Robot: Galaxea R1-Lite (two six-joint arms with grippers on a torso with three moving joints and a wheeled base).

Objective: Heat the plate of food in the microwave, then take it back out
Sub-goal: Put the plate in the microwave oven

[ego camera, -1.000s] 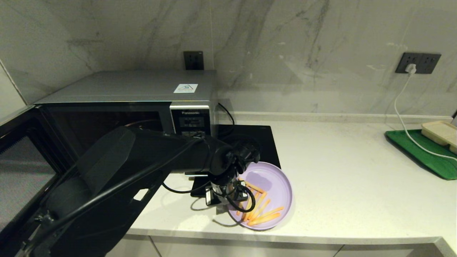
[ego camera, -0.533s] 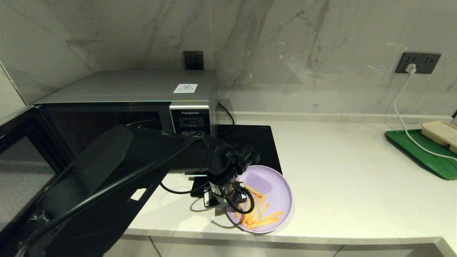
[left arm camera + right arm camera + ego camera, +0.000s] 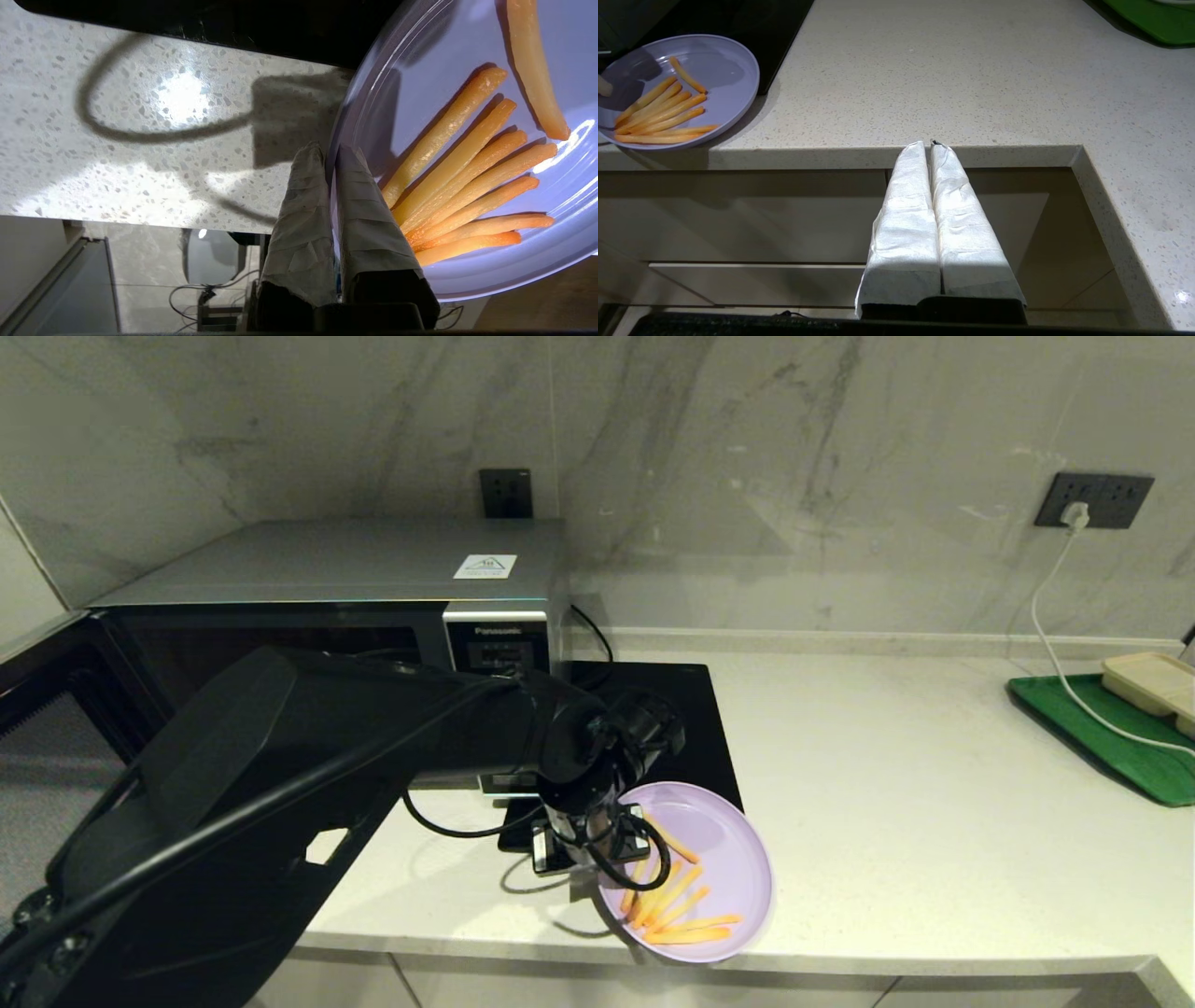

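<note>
The lilac plate of food (image 3: 719, 840) holds several orange fries (image 3: 677, 901) and hangs tilted over the counter's front edge, just right of the black cooktop. My left gripper (image 3: 597, 847) is shut on the plate's left rim; in the left wrist view the rim sits between the two taped fingers (image 3: 364, 205), with the fries (image 3: 472, 186) beside them. The silver microwave (image 3: 355, 569) stands at the left with its dark door (image 3: 56, 775) swung open. My right gripper (image 3: 927, 143) is shut and empty, above counter height in front of the counter edge, and sees the plate (image 3: 724, 70) to its far left.
A flat black induction cooktop (image 3: 686, 728) lies right of the microwave. A green tray (image 3: 1111, 737) with a beige compartment tray (image 3: 1153, 681) sits at the far right. A white cable (image 3: 1055, 644) runs from the wall socket (image 3: 1092, 501) to it.
The left gripper has drawn the plate nearer to the counter's front edge and slightly right, and the plate now overhangs it. The left arm has pulled back toward me.
</note>
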